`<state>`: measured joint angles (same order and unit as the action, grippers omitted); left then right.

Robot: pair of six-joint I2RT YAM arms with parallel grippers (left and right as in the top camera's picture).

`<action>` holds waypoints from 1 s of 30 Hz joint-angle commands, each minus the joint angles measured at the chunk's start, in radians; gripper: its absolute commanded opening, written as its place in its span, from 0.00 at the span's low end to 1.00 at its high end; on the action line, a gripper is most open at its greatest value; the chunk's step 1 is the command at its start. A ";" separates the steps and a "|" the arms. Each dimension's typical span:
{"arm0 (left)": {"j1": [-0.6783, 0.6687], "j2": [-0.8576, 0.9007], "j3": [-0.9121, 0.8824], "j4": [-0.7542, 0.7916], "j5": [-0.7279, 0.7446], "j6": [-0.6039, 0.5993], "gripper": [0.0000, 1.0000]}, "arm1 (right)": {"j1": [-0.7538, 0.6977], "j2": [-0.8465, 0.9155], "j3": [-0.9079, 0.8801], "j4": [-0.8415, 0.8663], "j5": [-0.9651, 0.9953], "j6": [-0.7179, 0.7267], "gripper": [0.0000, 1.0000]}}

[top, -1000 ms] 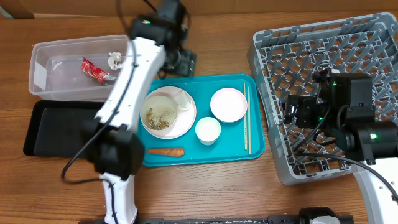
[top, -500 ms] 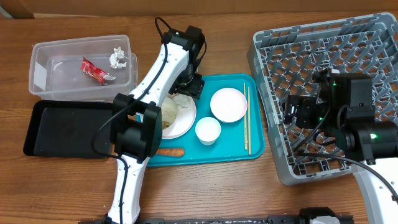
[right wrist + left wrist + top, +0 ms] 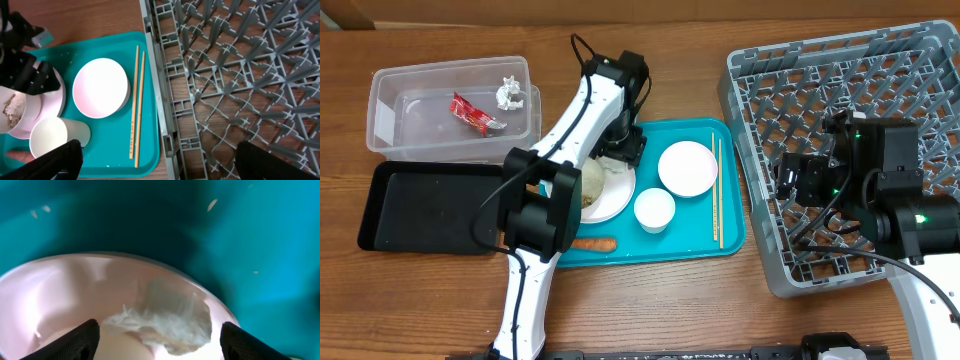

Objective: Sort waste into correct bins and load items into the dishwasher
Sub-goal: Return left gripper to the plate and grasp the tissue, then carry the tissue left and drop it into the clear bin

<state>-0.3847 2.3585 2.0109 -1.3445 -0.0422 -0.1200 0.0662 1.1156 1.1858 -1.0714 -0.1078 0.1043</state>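
Left gripper (image 3: pixel 160 328) hangs wide over the tissue (image 3: pixel 172 317) beside the bowl (image 3: pixel 55 292) on the tray (image 3: pixel 250 240); closing too deep might catch the bowl's wall and tip it.

Robot lab bench, set up as a kitchen clean-up. On a bare wooden table (image 3: pixel 670 310), a white-and-black left arm (image 3: pixel 575 110) from 7 o'clock trails a loose black cable (image 3: pixel 473 228). The right arm (image 3: pixel 900 200) at 3 o'clock shows green indicator lights. A grey rack (image 3: pixel 760 90) lies straight on the wood at 2 o'clock, with a teal tray (image 3: pixel 680 225) at centre, a tub (image 3: pixel 390 110) at 10 and a black tray (image 3: pixel 420 210) at 9. A cardboard box (image 3: pixel 342 12) edges in at 11 o'clock.
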 commanded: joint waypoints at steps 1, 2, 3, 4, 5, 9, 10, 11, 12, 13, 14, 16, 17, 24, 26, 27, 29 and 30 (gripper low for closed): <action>-0.002 0.011 -0.045 0.031 -0.010 0.015 0.77 | 0.000 -0.006 0.027 0.002 -0.005 -0.004 1.00; -0.003 0.011 -0.052 0.043 -0.010 0.014 0.75 | 0.000 -0.006 0.027 0.003 -0.005 -0.004 1.00; -0.005 0.011 -0.057 0.053 -0.010 0.013 0.72 | 0.000 -0.006 0.027 0.003 -0.005 -0.004 1.00; -0.008 0.011 -0.058 0.062 -0.010 0.008 0.68 | 0.000 -0.006 0.027 0.003 -0.005 -0.004 1.00; -0.009 0.011 -0.058 0.069 -0.010 0.008 0.65 | 0.000 -0.006 0.027 0.003 -0.005 -0.004 1.00; -0.008 0.011 -0.058 0.098 -0.011 0.008 0.37 | 0.000 -0.006 0.027 0.002 -0.006 -0.004 1.00; -0.008 0.011 -0.056 0.100 -0.013 0.008 0.29 | 0.000 -0.006 0.027 0.002 -0.006 -0.004 1.00; -0.007 0.011 -0.053 0.099 -0.013 0.008 0.26 | 0.000 -0.006 0.027 0.002 -0.006 -0.004 1.00; -0.006 0.011 -0.047 0.095 -0.013 0.008 0.25 | 0.000 -0.006 0.027 0.002 -0.006 -0.004 1.00; -0.006 0.011 -0.038 0.088 -0.013 0.008 0.24 | 0.000 -0.006 0.027 0.002 -0.005 -0.004 1.00; -0.006 0.011 -0.025 0.076 -0.013 0.008 0.23 | 0.000 -0.006 0.027 0.002 -0.005 -0.004 1.00; -0.006 0.011 0.017 0.041 -0.012 0.008 0.23 | 0.000 -0.006 0.027 0.002 -0.005 -0.004 1.00; -0.006 0.010 0.045 0.020 -0.013 0.008 0.23 | 0.000 -0.006 0.027 0.002 -0.005 -0.004 1.00; 0.030 -0.044 0.283 -0.082 -0.010 -0.019 0.22 | 0.000 -0.006 0.027 0.002 -0.004 -0.004 1.00; 0.056 -0.074 0.331 -0.099 -0.019 -0.024 0.23 | 0.000 -0.006 0.027 0.002 0.010 -0.004 1.00; 0.075 -0.090 0.345 -0.103 -0.027 -0.033 0.23 | 0.000 -0.006 0.027 0.002 0.014 -0.004 1.00; 0.117 -0.125 0.352 -0.104 -0.044 -0.052 0.23 | 0.000 -0.006 0.027 0.002 0.017 -0.004 1.00; 0.142 -0.139 0.352 -0.103 -0.049 -0.060 0.23 | 0.000 -0.006 0.027 0.002 0.017 -0.004 1.00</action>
<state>-0.3206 2.3043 2.3253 -1.4445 -0.0509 -0.1375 0.0662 1.1156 1.1858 -1.0729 -0.1013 0.1043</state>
